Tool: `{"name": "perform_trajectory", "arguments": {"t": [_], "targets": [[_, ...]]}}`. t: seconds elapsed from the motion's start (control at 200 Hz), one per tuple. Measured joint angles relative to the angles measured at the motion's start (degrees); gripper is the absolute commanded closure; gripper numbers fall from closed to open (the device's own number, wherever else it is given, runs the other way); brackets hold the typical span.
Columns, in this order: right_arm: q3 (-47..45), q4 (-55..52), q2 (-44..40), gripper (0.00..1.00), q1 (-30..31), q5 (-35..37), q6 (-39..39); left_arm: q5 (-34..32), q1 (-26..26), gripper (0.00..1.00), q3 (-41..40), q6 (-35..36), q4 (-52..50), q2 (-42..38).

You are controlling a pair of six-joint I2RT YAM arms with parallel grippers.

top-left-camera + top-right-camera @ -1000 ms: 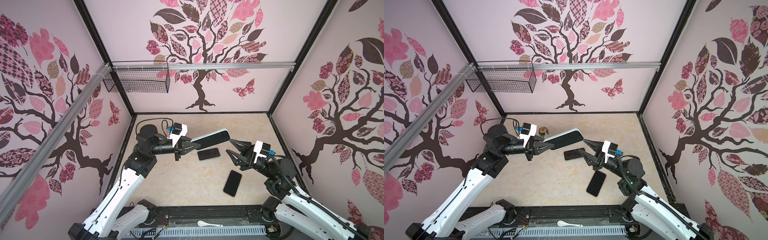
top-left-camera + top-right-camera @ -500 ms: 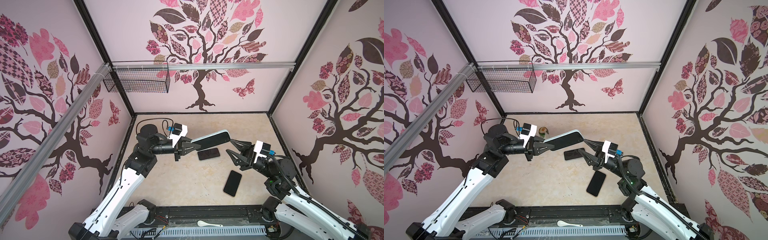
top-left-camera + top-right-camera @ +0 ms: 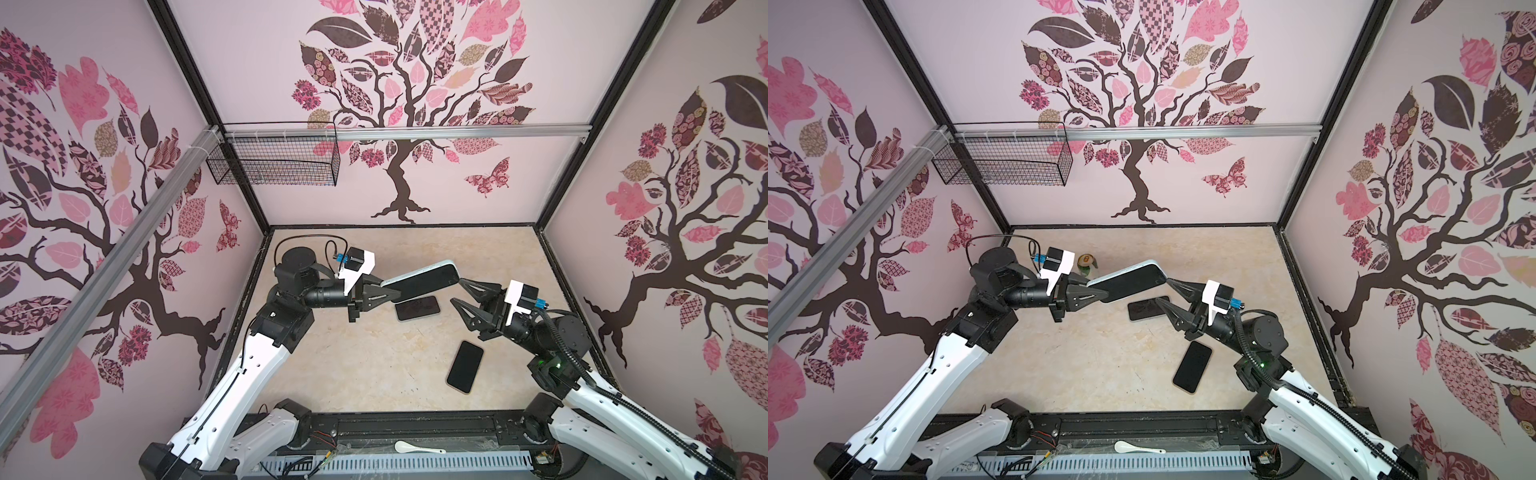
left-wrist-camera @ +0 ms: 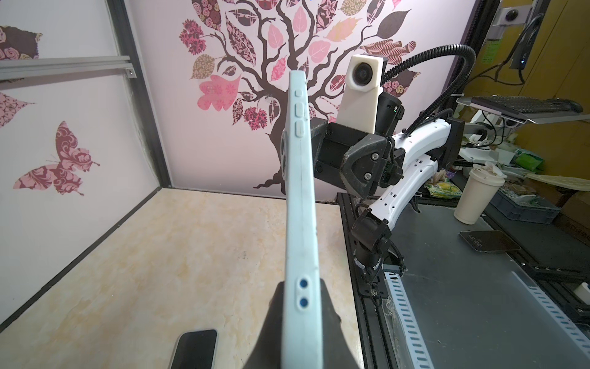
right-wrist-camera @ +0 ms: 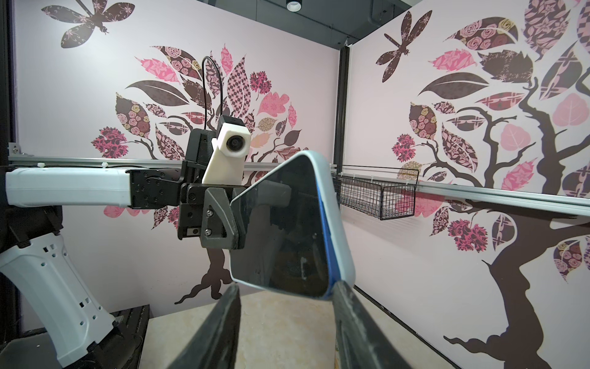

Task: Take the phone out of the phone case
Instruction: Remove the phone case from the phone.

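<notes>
Left jaws; phone [image 3: 419,284] rightward, perhaps level

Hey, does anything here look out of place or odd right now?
A white spoon lies on the rig's front base, off the table, unrelated to the cased phone in the left gripper. Nothing looks spilled or damaged.

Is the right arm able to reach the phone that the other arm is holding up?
Probably yes. The right gripper is open, right at the free end of the phone, which the left gripper holds up. Nothing sits between them.
</notes>
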Motion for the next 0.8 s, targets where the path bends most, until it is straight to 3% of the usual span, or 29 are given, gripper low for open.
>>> {"name": "perform_trajectory", "arguments": {"t": [0.45,0.8], "targets": [[0.13,0.04,1.60,0.52,-0.09,-2.71,1.51,2.25,0.48,1.00,0.52,2.47,-3.85,1.01],[2.73,14.82,7.06,0.54,-1.16,-8.31,11.54,2.43,-0.35,1.00,-1.40,-9.31,10.95,-0.31]]}}
